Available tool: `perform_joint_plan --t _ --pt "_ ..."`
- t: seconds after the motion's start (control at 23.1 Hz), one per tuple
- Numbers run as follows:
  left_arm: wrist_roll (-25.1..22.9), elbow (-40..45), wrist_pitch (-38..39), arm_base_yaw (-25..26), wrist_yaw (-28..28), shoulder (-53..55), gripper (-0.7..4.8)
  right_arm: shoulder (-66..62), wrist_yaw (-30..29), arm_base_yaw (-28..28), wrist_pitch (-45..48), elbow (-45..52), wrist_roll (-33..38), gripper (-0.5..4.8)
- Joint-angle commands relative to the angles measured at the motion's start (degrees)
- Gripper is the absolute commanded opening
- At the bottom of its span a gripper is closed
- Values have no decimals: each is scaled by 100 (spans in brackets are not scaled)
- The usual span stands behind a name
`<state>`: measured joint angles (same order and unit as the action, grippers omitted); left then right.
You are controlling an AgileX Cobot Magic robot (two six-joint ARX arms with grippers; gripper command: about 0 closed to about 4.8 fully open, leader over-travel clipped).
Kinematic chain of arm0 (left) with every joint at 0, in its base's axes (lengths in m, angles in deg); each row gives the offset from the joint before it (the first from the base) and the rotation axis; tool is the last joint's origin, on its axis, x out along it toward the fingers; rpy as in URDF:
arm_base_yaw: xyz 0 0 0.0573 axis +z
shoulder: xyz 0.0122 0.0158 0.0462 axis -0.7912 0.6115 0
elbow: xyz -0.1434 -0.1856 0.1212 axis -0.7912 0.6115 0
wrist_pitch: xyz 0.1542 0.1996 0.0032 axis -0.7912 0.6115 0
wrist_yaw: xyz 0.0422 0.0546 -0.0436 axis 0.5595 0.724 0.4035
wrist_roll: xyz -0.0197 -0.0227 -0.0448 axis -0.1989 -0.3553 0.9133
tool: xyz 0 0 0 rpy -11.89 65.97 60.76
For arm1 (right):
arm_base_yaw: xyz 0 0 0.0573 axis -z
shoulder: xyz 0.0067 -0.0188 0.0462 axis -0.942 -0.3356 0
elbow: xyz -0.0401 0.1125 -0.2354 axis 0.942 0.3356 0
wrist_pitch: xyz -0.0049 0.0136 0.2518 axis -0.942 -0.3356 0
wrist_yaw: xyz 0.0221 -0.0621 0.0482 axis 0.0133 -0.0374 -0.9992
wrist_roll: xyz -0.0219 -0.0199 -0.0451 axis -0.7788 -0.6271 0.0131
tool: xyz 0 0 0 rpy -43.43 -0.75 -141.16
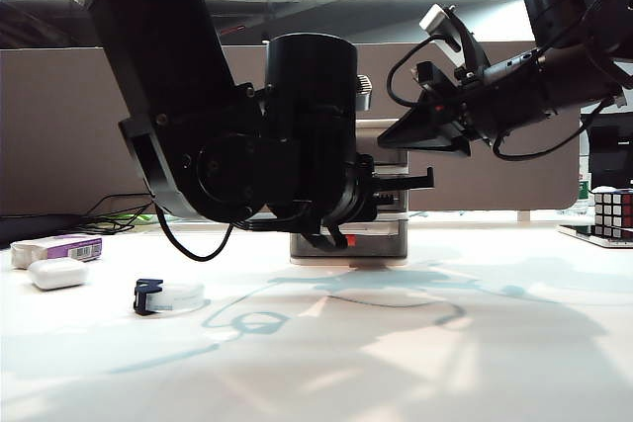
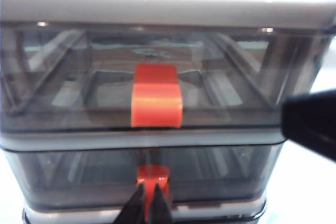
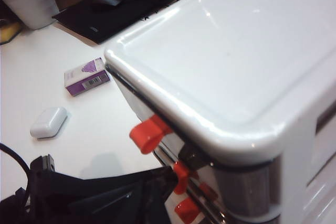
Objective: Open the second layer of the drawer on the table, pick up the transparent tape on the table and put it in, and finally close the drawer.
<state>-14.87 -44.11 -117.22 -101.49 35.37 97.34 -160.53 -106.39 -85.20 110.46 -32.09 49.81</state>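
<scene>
The drawer (image 1: 381, 244) stands mid-table, a white frame with smoky grey tiers. My left gripper (image 2: 149, 195) is shut on the red-orange handle (image 2: 153, 174) of the second layer (image 2: 79, 171), which looks level with the other tiers. From outside, the left gripper (image 1: 331, 236) meets the drawer's front. My right gripper (image 1: 391, 138) hovers at the drawer's right side, by the top tier, and its jaws are not clear. The transparent tape (image 1: 170, 295), a clear ring with a dark clip, lies on the table (image 1: 415, 363) to the left, away from both grippers.
A white rounded case (image 1: 57, 274) and a purple-and-white box (image 1: 59, 247) lie at the far left. A Rubik's cube (image 1: 613, 212) sits at the right edge. The left arm's bulky black body (image 1: 227, 145) hides most of the drawer's front.
</scene>
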Motion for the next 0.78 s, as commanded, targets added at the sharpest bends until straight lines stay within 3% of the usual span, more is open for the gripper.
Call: perform_joint_plan --t 0.04,0.78 --pt "22 7 186 15 -4 2 -6 9 -7 -7 179 -46 0 -5" --pt "17 9 188 -15 -7 -9 -6 -278 11 -7 39 -501 24 -5"
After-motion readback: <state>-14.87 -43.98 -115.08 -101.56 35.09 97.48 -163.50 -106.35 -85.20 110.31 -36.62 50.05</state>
